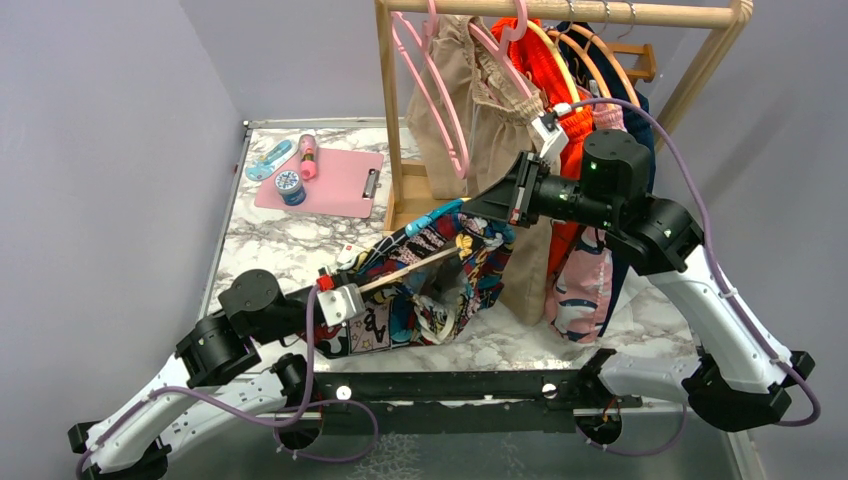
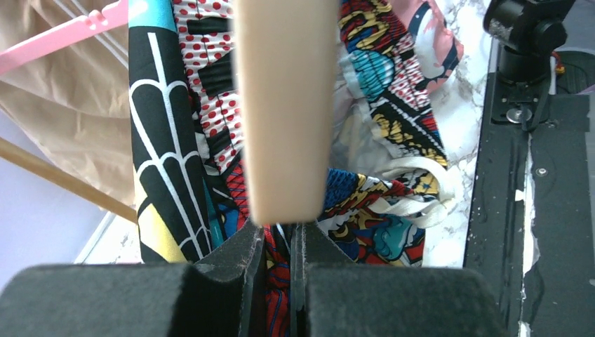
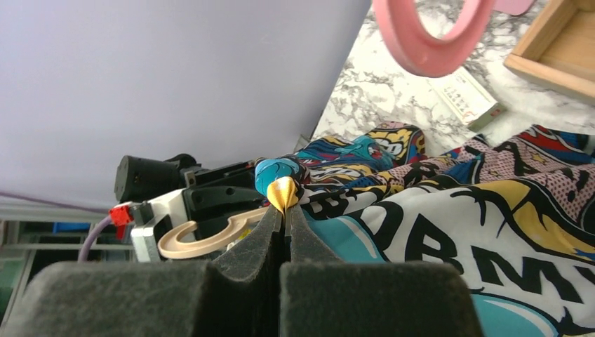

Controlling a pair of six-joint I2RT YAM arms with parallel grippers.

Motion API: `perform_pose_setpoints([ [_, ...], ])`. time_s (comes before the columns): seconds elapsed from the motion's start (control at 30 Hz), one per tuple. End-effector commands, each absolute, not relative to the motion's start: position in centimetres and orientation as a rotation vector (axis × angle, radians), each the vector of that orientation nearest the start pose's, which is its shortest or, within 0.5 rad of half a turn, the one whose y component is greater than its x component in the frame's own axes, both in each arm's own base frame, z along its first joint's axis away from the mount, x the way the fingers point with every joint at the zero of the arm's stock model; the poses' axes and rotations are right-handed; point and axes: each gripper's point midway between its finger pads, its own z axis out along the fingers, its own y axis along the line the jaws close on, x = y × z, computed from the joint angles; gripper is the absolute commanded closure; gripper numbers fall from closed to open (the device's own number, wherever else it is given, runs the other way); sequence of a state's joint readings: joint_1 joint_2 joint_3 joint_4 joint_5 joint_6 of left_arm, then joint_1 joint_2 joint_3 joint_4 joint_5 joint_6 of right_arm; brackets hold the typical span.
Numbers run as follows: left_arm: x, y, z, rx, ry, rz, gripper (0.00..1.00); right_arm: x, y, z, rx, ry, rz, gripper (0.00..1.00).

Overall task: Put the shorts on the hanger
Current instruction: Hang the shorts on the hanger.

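The comic-print shorts (image 1: 440,285) hang bunched between my two grippers over the marble table, draped around the cream hanger (image 1: 410,268). My left gripper (image 1: 345,300) is shut on the hanger near its neck. In the left wrist view the hanger's arm (image 2: 284,105) runs away from the jaws, with printed fabric (image 2: 393,161) on both sides. The right gripper (image 1: 505,205) is raised to the shorts' upper right, shut on a pinched fold of their edge. In the right wrist view that gripper (image 3: 285,210) grips a yellow tip of the shorts (image 3: 435,210), and the hanger's hook (image 3: 203,237) shows to the left.
A wooden clothes rack (image 1: 560,12) stands behind, carrying pink hangers (image 1: 440,90), plain beige shorts (image 1: 470,100) and an orange garment (image 1: 555,70). A pink clipboard (image 1: 330,180), tape roll (image 1: 290,186) and pink bottle (image 1: 307,155) lie at back left. A small white box (image 3: 466,95) lies on the table.
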State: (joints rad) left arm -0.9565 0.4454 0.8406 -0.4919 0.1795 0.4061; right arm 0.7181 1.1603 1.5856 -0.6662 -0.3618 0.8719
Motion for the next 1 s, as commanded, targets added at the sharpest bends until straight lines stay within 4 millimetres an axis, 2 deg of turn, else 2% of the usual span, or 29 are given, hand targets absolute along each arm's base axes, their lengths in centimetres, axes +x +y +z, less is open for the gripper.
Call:
perform_pose_setpoints([
  [0.0, 10.1, -19.5, 31.5, 1.213, 1.220, -0.652, 1.00, 20.3, 25.7, 45.6, 0.005, 1.904, 1.296, 0.99],
  [0.13, 8.5, -20.3, 32.5, 1.212, 1.188, -0.772, 1.00, 21.0, 25.6, 43.9, 0.043, 1.941, 1.257, 0.99],
  [0.37, 7.7, -20.7, 34.8, 1.136, 1.119, -0.863, 1.00, 21.7, 25.4, 41.1, 0.032, 2.012, 1.165, 0.99],
  [0.4, 7.6, -20.6, 35.0, 1.126, 1.113, -0.869, 1.00, 21.7, 25.1, 40.9, 0.023, 2.016, 1.142, 0.94],
  [0.53, 7.5, -20.3, 35.4, 1.090, 1.115, -0.883, 1.00, 21.6, 24.2, 40.9, -0.038, 2.013, 1.060, 0.62],
  [0.63, 7.7, -19.9, 35.3, 1.054, 1.136, -0.887, 1.00, 21.4, 23.2, 41.1, -0.082, 2.002, 0.996, 0.45],
  [0.77, 8.3, -19.3, 34.9, 0.980, 1.191, -0.883, 1.00, 21.0, 22.1, 41.2, -0.200, 1.978, 0.908, 0.36],
  [0.97, 9.7, -17.3, 35.4, 0.777, 1.280, -0.864, 1.00, 19.8, 20.1, 41.9, -0.403, 1.881, 0.772, 0.34],
])
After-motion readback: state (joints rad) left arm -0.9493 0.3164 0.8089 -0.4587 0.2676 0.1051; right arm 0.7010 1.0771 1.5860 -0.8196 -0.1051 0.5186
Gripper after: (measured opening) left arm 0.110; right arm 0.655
